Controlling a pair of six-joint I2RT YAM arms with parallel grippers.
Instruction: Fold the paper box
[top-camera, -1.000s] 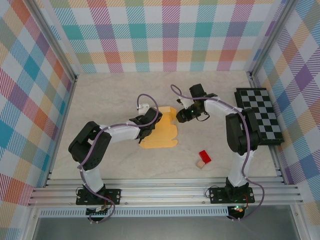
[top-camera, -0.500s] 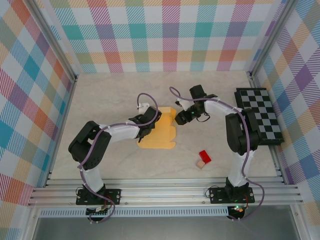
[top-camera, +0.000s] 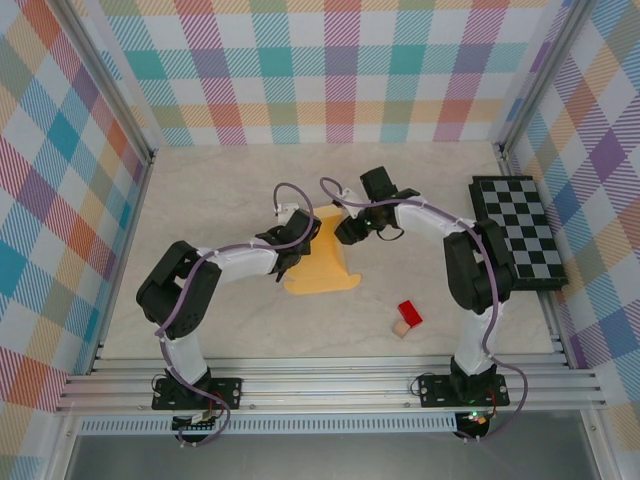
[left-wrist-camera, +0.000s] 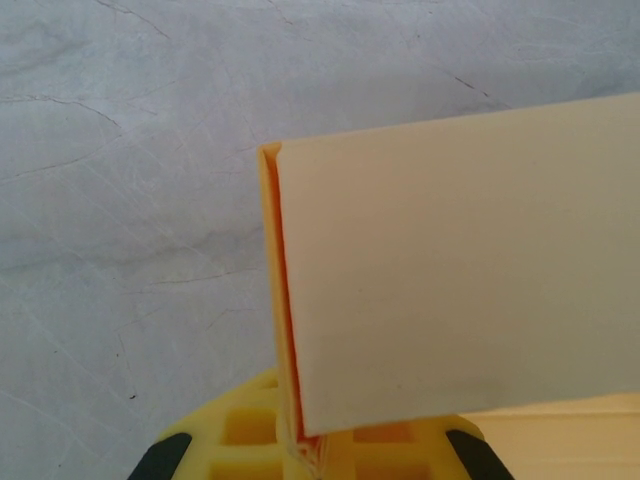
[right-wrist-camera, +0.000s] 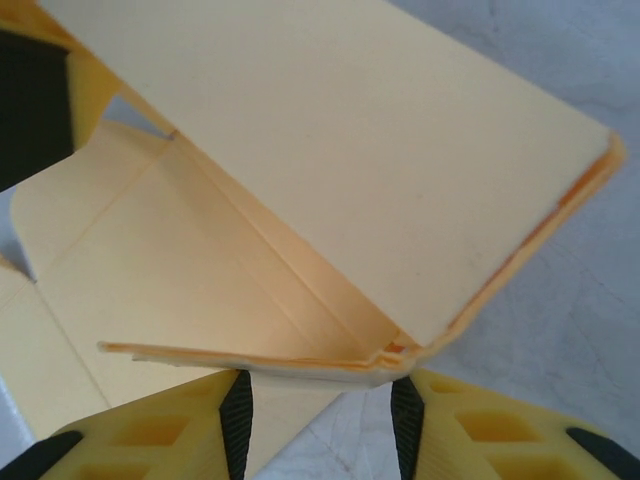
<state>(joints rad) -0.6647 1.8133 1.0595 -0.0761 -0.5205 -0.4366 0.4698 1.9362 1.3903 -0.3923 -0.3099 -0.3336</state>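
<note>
The paper box (top-camera: 322, 268) is pale orange-yellow cardboard lying mid-table, its far part folded up between the two arms. My left gripper (top-camera: 298, 238) is at its left edge. In the left wrist view that gripper (left-wrist-camera: 305, 450) is shut on the edge of a doubled panel of the paper box (left-wrist-camera: 450, 270). My right gripper (top-camera: 346, 228) is at the box's upper right. Seen from the right wrist, the gripper (right-wrist-camera: 318, 385) has its jaws part way apart, at a folded corner of the paper box (right-wrist-camera: 350, 150), and a lower flap hangs down between the fingers (right-wrist-camera: 236, 420).
A small red block with a tan cube (top-camera: 407, 316) lies on the table to the right of the box, nearer the front. A black-and-white checkered board (top-camera: 520, 232) lies at the right wall. Checked walls close off the left, back and right.
My right gripper has moved left toward the left gripper, pushing the box's right panel up and over. From above the box now looks narrower. The left gripper has barely moved.
</note>
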